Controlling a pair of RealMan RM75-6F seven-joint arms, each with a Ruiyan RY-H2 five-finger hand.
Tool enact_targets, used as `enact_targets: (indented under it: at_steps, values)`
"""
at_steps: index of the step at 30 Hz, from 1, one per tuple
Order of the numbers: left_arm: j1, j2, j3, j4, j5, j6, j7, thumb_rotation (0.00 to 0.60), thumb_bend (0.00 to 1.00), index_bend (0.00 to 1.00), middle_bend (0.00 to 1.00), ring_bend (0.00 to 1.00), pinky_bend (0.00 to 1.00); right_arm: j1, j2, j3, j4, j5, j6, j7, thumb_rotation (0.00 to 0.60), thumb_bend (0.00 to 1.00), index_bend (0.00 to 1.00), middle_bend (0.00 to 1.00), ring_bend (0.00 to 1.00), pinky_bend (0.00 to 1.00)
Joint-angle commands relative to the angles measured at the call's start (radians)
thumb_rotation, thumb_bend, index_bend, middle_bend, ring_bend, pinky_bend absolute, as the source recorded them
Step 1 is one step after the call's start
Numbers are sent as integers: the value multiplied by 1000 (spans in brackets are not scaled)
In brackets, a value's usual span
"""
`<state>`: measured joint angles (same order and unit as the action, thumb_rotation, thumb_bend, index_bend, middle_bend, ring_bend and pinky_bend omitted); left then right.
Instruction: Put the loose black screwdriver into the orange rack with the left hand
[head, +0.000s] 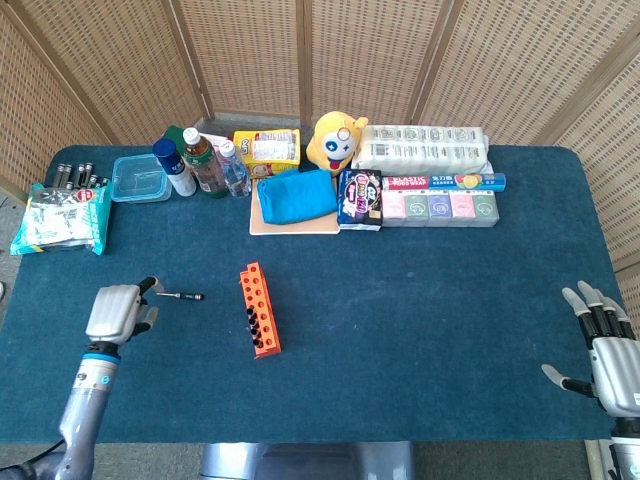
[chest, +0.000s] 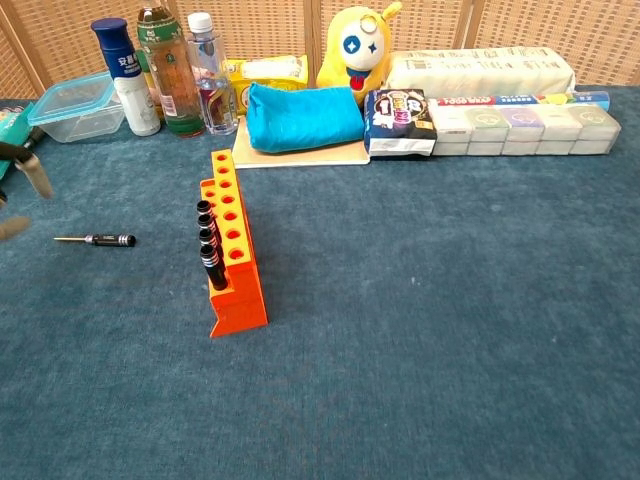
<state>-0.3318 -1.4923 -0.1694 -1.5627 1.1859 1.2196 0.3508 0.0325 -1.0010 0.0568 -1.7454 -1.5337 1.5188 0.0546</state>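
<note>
The loose black screwdriver (head: 182, 296) (chest: 98, 240) lies flat on the blue table, its thin metal tip pointing left. To its right stands the orange rack (head: 260, 310) (chest: 231, 258), with several black screwdrivers in its near holes. My left hand (head: 117, 312) (chest: 22, 180) hovers just left of the screwdriver with nothing in it, its fingers spread; the chest view shows only blurred fingertips at the left edge. My right hand (head: 610, 355) hovers open at the table's far right edge, fingers apart.
Along the back stand bottles (head: 206, 163), a plastic box (head: 140, 178), a blue pouch (head: 296, 195) on a board, a yellow plush toy (head: 336, 142), snack packs (head: 360, 198) and boxed goods (head: 440, 205). A wipes packet (head: 62, 218) lies at back left.
</note>
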Motion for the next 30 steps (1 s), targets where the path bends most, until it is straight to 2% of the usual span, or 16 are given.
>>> enact_targets:
  at_steps: [1, 13, 30]
  values:
    - [-19, -49, -13, 26, -49, -1, 54, 600, 351, 450, 1000, 1000, 1000, -1, 5, -1, 0, -2, 1, 11, 600, 0, 48, 0, 0, 0]
    - [-64, -126, -31, 50, -146, 20, 194, 600, 262, 449, 1000, 1000, 1000, -2, 20, -2, 0, -6, 4, 52, 600, 0, 48, 0, 0, 0]
    - [-109, -252, -58, 156, -208, 42, 235, 600, 295, 449, 1000, 1000, 1000, -3, 29, -5, 3, -16, 8, 79, 600, 0, 48, 0, 0, 0]
